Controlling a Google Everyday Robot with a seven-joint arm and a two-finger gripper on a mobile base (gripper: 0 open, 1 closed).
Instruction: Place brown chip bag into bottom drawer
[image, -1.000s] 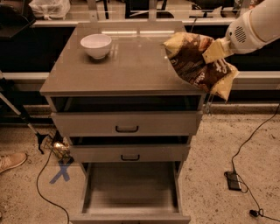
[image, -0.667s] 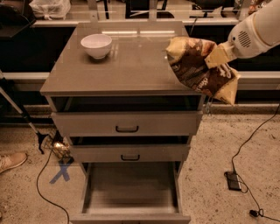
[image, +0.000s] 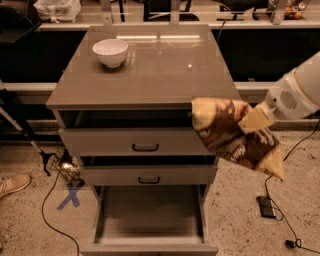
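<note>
- One white bowl (image: 110, 51) sits at the back left of the cabinet top (image: 165, 75), exactly where it was a second ago. It has no part in the job.
- Two upper drawers (image: 145, 141), each a little ajar, show no change either.
- Below them, the bottom drawer (image: 150, 215) is pulled well out, as before. Its flat grey floor is in full view with nothing lying on it, so it looks ready to take the bag.
- The brown chip bag (image: 232, 137) is what has moved. A second ago it hung at the level of the cabinet top, over the right edge. It has since come down and off that edge.
- It now hangs in the air at the cabinet's right front corner, level with the two upper drawers and overlapping their right ends in this view. Its pale lower tip points down and to the right.
- The bag touches no surface that I can see. It is above the open drawer and to its right, not yet over it.
- The gripper (image: 252, 121) is at the bag's upper right side, with its jaws closed on the crinkled edge and bearing the bag's weight. The white arm (image: 300, 92) reaches in from the right.
- My reading is that the lift off the top is done and the descent is under way. What remains is to go lower, swing left over the drawer floor, and let go.
</note>
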